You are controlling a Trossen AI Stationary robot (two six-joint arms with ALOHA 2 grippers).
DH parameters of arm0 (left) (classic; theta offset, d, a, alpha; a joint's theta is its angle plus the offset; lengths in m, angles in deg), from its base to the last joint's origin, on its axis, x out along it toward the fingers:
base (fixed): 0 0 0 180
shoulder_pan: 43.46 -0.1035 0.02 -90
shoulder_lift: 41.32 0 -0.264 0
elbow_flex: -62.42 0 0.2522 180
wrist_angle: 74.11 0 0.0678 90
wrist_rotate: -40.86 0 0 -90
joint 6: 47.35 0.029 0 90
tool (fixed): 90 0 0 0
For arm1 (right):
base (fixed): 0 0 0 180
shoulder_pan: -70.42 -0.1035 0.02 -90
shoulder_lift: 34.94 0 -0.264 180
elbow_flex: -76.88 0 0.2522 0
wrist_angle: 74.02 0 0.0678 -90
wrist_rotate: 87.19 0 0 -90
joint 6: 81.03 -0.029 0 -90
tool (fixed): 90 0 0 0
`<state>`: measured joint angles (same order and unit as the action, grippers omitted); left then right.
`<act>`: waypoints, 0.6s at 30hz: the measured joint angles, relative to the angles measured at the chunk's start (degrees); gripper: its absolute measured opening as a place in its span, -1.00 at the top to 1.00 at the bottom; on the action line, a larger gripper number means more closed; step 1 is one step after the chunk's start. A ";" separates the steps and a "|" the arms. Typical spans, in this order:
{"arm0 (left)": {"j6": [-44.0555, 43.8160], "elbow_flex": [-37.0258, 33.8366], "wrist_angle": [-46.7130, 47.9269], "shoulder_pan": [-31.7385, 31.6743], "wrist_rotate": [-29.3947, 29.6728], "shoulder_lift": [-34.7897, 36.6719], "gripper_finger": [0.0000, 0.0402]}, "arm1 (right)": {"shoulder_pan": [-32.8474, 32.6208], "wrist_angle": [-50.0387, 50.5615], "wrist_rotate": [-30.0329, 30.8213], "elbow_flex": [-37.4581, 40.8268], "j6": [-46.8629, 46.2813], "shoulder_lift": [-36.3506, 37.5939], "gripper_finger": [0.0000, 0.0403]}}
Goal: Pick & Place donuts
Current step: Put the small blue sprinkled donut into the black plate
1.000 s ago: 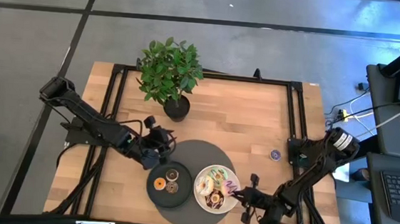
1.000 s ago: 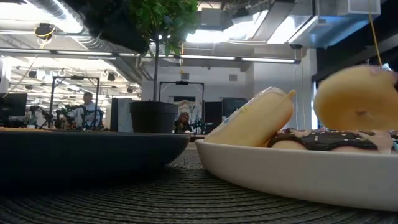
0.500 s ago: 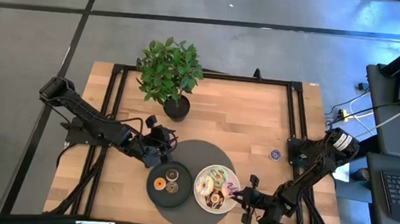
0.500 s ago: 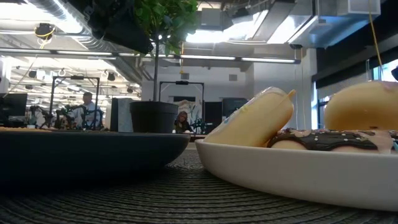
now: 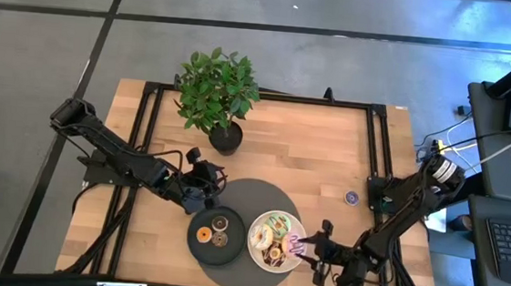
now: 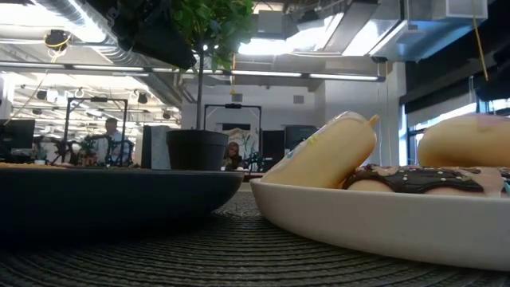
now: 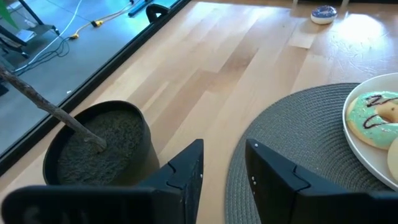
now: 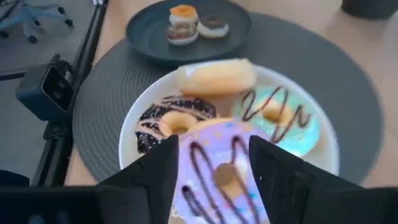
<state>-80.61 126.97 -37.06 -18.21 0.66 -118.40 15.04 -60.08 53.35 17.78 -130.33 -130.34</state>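
My right gripper (image 5: 307,247) is at the white plate's (image 5: 253,237) right rim, opening over a lilac-pink iced donut with chocolate stripes (image 8: 217,168). That plate also holds a green-iced donut (image 8: 277,115), a chocolate one (image 8: 165,118) and a white-iced one (image 8: 217,76). Three tiny donuts (image 5: 215,231) sit on the black plate (image 5: 192,231). My left gripper (image 7: 224,168) is open and empty, over the mat's far-left edge near the plant pot (image 7: 99,143). My right gripper no longer pinches the lilac-pink donut. The fingers come from the table's right, slanting down. The donut lies flat, icing up, low over the white plate; whether it rests on the plate cannot be told.
Both plates stand on a round grey woven mat (image 5: 251,197). A potted green plant (image 5: 216,90) stands at the table's far side. A small round blue-purple thing (image 5: 352,197) lies on the wood to the right. A black frame runs along the table's edges.
My right gripper has gone up from the lilac-pink donut, which sits lower in the low view, now just above the chocolate donut on the white plate.
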 joint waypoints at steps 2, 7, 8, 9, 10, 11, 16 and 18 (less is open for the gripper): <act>0.00 0.00 0.01 0.00 0.00 0.00 0.44 | 0.00 3.87 0.48 0.00 -0.76 2.48 0.00; -0.02 0.02 -0.88 0.00 -0.02 0.00 0.44 | 1.87 32.29 -7.95 -0.02 -24.66 11.64 0.01; 0.00 0.00 -1.21 0.00 -0.01 0.00 0.43 | 2.21 38.50 -10.57 -0.02 -30.12 13.11 0.01; 0.00 0.00 -1.30 0.02 -0.01 0.00 0.43 | 2.52 43.97 -12.76 -0.01 -35.24 14.45 0.02; 0.00 0.00 -1.45 0.02 0.00 0.00 0.42 | 2.79 48.86 -14.91 -0.02 -39.40 15.75 0.02; 0.00 0.00 -1.78 0.02 -0.01 0.00 0.42 | 3.02 53.65 -16.77 -0.01 -42.46 16.80 0.02; 0.00 0.00 -2.53 0.02 0.00 0.00 0.44 | 5.63 66.97 -25.47 0.00 -47.74 19.16 0.01; 0.00 0.00 -2.53 0.02 0.00 0.00 0.44 | 7.71 69.81 -29.75 0.26 -47.93 19.15 0.01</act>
<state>-80.61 126.97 -39.59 -18.18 0.66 -118.40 22.76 9.74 23.60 18.05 -178.26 -111.19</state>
